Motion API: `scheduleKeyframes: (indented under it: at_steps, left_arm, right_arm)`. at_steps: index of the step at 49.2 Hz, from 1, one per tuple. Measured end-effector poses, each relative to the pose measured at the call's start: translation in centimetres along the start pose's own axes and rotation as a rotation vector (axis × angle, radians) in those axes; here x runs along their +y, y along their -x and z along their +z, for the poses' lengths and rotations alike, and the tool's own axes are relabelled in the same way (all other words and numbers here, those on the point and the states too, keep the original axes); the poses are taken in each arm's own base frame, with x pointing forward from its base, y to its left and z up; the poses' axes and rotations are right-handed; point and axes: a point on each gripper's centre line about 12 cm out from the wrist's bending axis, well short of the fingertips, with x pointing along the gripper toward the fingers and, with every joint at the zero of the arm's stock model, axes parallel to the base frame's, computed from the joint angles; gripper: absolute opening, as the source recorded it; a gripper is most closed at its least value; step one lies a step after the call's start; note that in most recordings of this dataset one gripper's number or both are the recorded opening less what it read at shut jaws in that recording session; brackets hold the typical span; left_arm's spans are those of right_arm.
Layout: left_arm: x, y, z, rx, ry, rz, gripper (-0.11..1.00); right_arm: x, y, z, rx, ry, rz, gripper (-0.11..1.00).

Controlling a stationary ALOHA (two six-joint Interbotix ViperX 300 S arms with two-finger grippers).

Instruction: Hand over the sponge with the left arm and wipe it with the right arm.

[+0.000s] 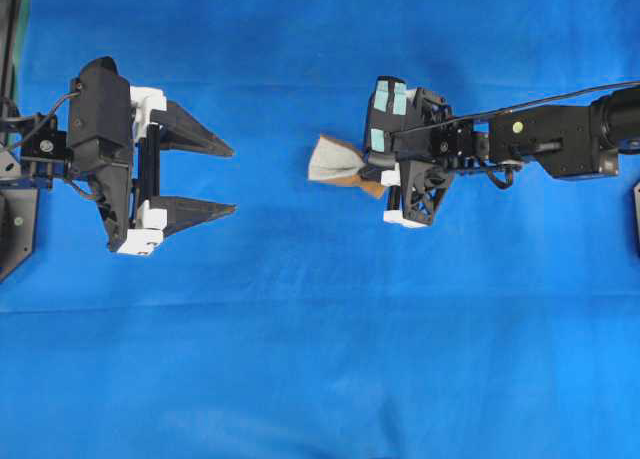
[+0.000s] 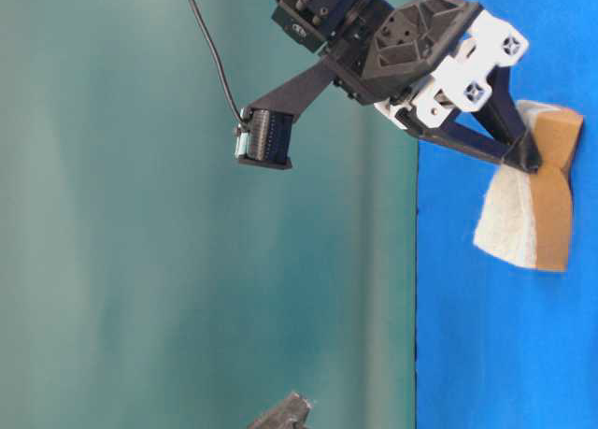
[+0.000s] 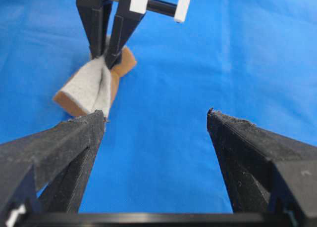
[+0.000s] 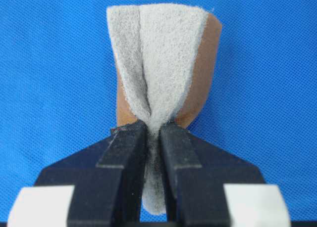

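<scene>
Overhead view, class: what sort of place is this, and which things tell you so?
Probably a robot test bench or lab. A plain blue cloth covers the table, two black robot arms face each other, the left arm and the right arm, and the only prop is a sponge.

The sponge (image 4: 161, 68) middle is hidden, pinched between pincer fingers (image 4: 126, 162).

Left arm (image 1: 100, 144) level, fingers (image 1: 195, 211) spread wide, right arm (image 1: 550, 134) outstretched, fingers (image 4: 126, 162) pinched close together
</scene>
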Motion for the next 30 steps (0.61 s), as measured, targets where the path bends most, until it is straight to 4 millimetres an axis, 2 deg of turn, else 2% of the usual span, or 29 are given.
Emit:
scheduleKeyframes:
  at_steps: [21, 23, 30]
  left_arm:
    - [0.04, 0.00, 0.00, 0.000, 0.001, 0.001, 0.80]
    - [0.04, 0.00, 0.00, 0.000, 0.001, 0.001, 0.80]
    - [0.00, -0.03, -0.04, 0.002, 0.000, 0.000, 0.80]
  right_arm:
    - [0.71, 0.01, 0.06, -0.002, 0.008, 0.012, 0.14]
    - [0.65, 0.01, 0.06, -0.002, 0.007, 0.011, 0.22]
    - [0.76, 0.01, 0.12, 0.001, 0.009, 0.012, 0.63]
